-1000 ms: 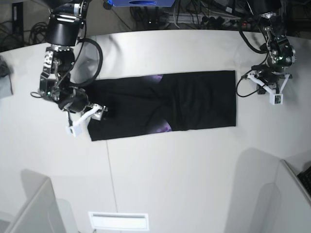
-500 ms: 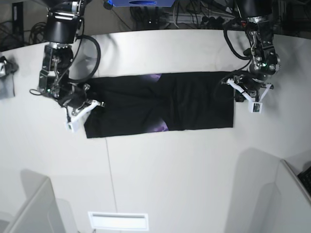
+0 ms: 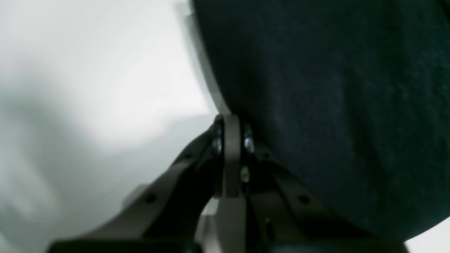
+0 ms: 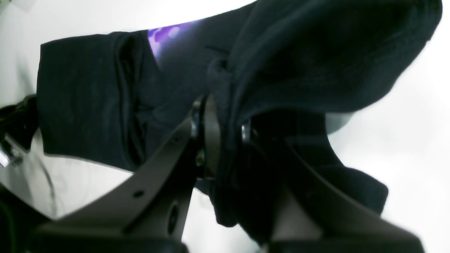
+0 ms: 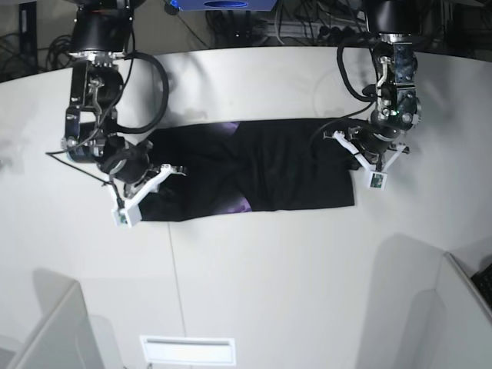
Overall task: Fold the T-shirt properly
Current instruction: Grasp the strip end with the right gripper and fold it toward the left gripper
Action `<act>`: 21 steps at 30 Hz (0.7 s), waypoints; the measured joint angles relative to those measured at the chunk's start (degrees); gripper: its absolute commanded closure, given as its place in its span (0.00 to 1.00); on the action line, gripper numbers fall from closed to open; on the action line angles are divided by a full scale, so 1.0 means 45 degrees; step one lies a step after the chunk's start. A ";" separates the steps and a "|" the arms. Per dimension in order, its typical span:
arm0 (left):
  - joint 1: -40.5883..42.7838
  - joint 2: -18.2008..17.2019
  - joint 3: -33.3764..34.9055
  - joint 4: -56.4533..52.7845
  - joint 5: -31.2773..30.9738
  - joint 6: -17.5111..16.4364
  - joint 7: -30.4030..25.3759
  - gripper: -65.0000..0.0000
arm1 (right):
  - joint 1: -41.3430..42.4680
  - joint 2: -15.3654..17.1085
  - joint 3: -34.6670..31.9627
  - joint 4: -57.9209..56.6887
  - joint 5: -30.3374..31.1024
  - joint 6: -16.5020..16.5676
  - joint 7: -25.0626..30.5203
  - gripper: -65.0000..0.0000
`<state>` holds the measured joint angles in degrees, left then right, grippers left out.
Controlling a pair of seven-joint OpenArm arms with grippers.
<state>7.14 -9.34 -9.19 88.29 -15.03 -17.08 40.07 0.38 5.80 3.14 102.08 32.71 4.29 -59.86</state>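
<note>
The black T-shirt [image 5: 284, 165] lies as a long folded strip across the white table [image 5: 254, 277], with a bit of purple print showing near its middle. My right gripper [image 5: 165, 175] is at the strip's left end. In the right wrist view it [image 4: 221, 116] is shut on bunched black cloth [image 4: 316, 52] lifted off the table. My left gripper [image 5: 346, 142] is at the strip's right end. In the left wrist view its jaws [image 3: 230, 123] are closed at the edge of the black cloth [image 3: 334, 105].
Grey partition panels stand at the front left [image 5: 46, 323] and front right [image 5: 430, 307]. A white slotted plate [image 5: 187, 350] lies at the front edge. Cables and a blue box [image 5: 223, 4] sit behind the table.
Both grippers have moved inward toward the table's middle, and the right one has closed on its end of the shirt and lifted it. The strip is shorter, and its right edge has shifted left.
</note>
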 measured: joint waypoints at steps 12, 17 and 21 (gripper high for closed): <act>0.0019 0.0019 -0.0010 0.0015 -0.0097 -0.0068 -0.0010 1.00 | -0.0015 -0.0874 -0.2594 0.1399 0.0068 -0.1107 -0.0073 1.00; 0.0049 -0.0044 -0.0005 0.0015 -0.0102 -0.0112 -0.0044 1.00 | 0.0015 -0.1506 -0.3439 0.1409 0.0049 -0.1107 -0.0102 1.00; 0.0049 -0.0044 0.0005 0.0015 -0.0102 -0.0112 -0.0044 1.00 | 0.0087 -0.1865 -0.3876 0.1413 0.0019 -0.1107 -0.0083 1.00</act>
<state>7.35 -9.54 -9.17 88.36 -15.49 -17.58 39.88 0.78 -2.59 -14.31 108.44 32.80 -0.69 -60.23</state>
